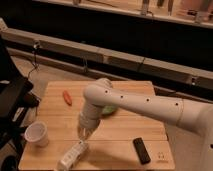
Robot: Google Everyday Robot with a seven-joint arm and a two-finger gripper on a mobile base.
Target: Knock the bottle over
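Observation:
The bottle (71,155) is small, slim and whitish. It lies on its side near the front edge of the wooden table (125,142), pointing toward the front left. My gripper (84,132) hangs at the end of the white arm (145,102), just above and behind the upper end of the bottle.
A white paper cup (37,134) stands at the front left. A flat black device (141,150) lies at the front right. An orange-red object (67,97) lies at the back left. A green object (108,109) sits partly behind the arm. A dark chair (12,100) stands left of the table.

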